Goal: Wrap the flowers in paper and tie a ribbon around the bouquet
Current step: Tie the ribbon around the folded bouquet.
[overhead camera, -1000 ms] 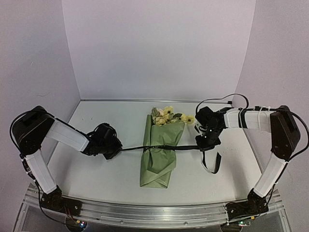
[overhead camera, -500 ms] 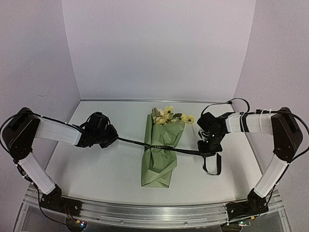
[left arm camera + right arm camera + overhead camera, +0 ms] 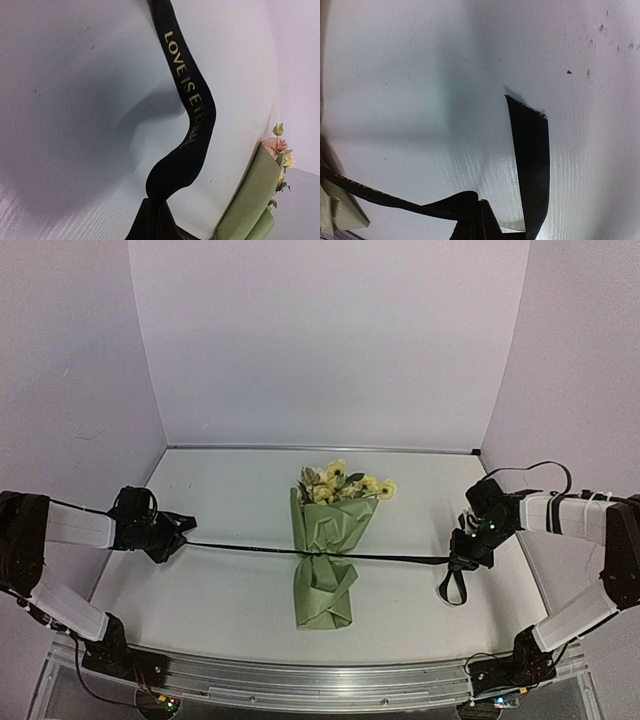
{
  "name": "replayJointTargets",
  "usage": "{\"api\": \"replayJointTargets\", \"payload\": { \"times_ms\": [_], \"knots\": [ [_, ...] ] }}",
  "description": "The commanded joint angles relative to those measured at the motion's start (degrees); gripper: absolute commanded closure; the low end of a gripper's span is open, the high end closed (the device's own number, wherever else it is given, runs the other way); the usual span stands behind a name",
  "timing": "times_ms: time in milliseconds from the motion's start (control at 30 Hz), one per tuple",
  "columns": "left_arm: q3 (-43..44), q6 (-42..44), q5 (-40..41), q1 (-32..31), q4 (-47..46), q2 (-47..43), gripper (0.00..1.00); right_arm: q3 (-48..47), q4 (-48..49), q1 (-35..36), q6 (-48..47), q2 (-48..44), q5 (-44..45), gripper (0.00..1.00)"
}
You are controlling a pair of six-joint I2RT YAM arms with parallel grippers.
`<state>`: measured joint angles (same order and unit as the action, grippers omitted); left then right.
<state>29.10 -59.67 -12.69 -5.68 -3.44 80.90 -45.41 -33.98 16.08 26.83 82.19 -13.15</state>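
Note:
The bouquet (image 3: pixel 325 570) lies mid-table, a cone of olive-green paper (image 3: pixel 335 525) with the yellow and cream flowers (image 3: pixel 340 483) poking out of its far end. The black ribbon (image 3: pixel 240 548) runs taut across the cone's pinched waist. My left gripper (image 3: pixel 178 537) is shut on the ribbon's left end, far left of the bouquet. My right gripper (image 3: pixel 460 560) is shut on the ribbon at the right, with a loose tail (image 3: pixel 450 587) hanging past it. In the left wrist view the lettered ribbon (image 3: pixel 192 110) rises from the shut gripper (image 3: pixel 157 210). In the right wrist view the gripper (image 3: pixel 482 212) pinches the ribbon (image 3: pixel 532 160).
The white table (image 3: pixel 220 610) is bounded by lilac walls (image 3: pixel 320 340) at the back and both sides. A metal rail (image 3: pixel 320 680) carrying the arm bases runs along the near edge. The paper's edge (image 3: pixel 337 207) shows at the right wrist view's lower left.
Both arms have swung outward, away from the bouquet. The ribbon has been pulled straight and tight, and the paper has pinched in at the waist.

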Motion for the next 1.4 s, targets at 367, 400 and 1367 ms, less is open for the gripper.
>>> {"api": "replayJointTargets", "payload": {
  "times_ms": [367,400,1367],
  "knots": [
    [-0.2,3.1,6.2,12.0,2.5,-1.6,1.00,4.1,-5.8,-13.7,6.4,-4.0,4.5,1.00],
    [-0.3,3.1,5.7,12.6,2.3,-1.5,1.00,3.9,-5.9,-14.3,6.6,-4.0,3.8,1.00],
    [-0.1,8.1,-7.3,18.1,-0.3,-3.3,1.00,2.7,-10.0,-20.2,3.9,-4.1,-1.0,1.00]
  ]
}}
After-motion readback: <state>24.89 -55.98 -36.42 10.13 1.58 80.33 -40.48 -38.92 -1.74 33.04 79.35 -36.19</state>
